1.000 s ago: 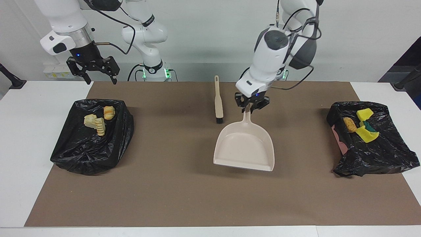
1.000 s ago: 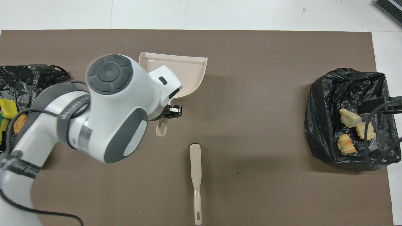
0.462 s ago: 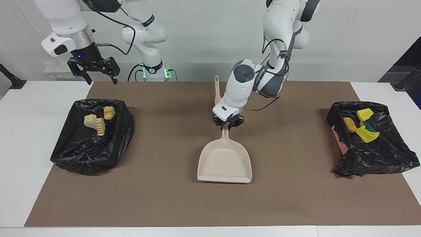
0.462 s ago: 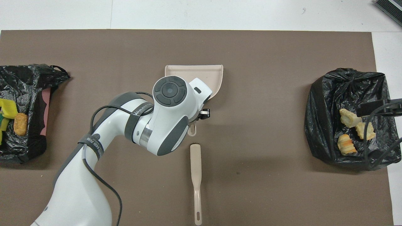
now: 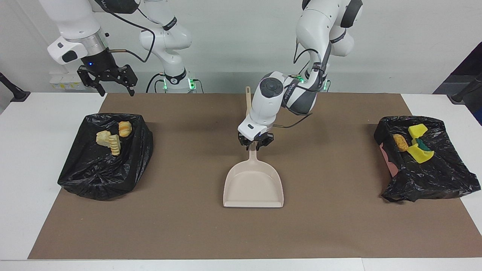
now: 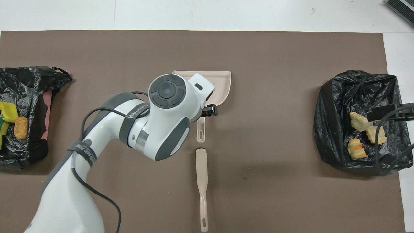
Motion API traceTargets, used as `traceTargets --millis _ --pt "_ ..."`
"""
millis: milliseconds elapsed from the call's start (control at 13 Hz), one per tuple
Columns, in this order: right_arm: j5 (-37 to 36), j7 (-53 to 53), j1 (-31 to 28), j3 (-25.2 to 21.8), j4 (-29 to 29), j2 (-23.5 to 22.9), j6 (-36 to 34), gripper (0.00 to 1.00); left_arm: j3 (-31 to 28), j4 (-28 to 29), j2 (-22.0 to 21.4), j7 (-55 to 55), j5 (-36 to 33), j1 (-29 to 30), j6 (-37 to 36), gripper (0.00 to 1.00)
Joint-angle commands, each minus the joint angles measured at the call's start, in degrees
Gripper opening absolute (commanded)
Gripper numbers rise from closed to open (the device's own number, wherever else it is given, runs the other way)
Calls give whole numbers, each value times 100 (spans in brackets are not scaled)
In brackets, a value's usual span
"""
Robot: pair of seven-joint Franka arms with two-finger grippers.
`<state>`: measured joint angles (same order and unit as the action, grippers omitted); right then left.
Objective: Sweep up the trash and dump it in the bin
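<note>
My left gripper (image 5: 255, 145) is open just above the handle of the beige dustpan (image 5: 253, 186), which lies flat on the middle of the brown mat. The dustpan is empty and also shows in the overhead view (image 6: 221, 86). The beige brush (image 6: 202, 176) lies on the mat nearer to the robots than the dustpan. Three pale bread-like chunks (image 5: 110, 141) lie in the black-lined bin (image 5: 101, 173) at the right arm's end. Yellow sponge pieces (image 5: 418, 152) and an orange-brown nugget (image 5: 400, 142) lie in the black-lined bin (image 5: 433, 177) at the left arm's end. My right gripper (image 5: 115, 88) is open and empty, waiting above the table edge near the bread bin.
The brown mat (image 5: 339, 226) covers most of the white table. The left arm's body hides part of the brush in the facing view. No loose scraps show on the mat.
My left arm has carried the dustpan from the air toward the right arm's end and down, so it now lies on the mat's middle. The right arm has not moved.
</note>
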<state>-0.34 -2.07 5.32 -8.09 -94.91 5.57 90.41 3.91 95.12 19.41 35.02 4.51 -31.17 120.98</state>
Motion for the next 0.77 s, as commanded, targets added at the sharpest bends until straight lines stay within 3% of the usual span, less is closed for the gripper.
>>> traceTargets --millis 0,462,692 --pt "-81 -101 -23 -8 -185 163 3 100 -57 15 -376 -74 6 574 -198 100" --pt "-81 4 -23 -17 -150 120 239 100 -66 -46 -736 -1451 15 1893 -645 100" --pt "-255 243 48 18 227 14 144 100 -75 -82 -850 -2355 -2 2307 -908 100"
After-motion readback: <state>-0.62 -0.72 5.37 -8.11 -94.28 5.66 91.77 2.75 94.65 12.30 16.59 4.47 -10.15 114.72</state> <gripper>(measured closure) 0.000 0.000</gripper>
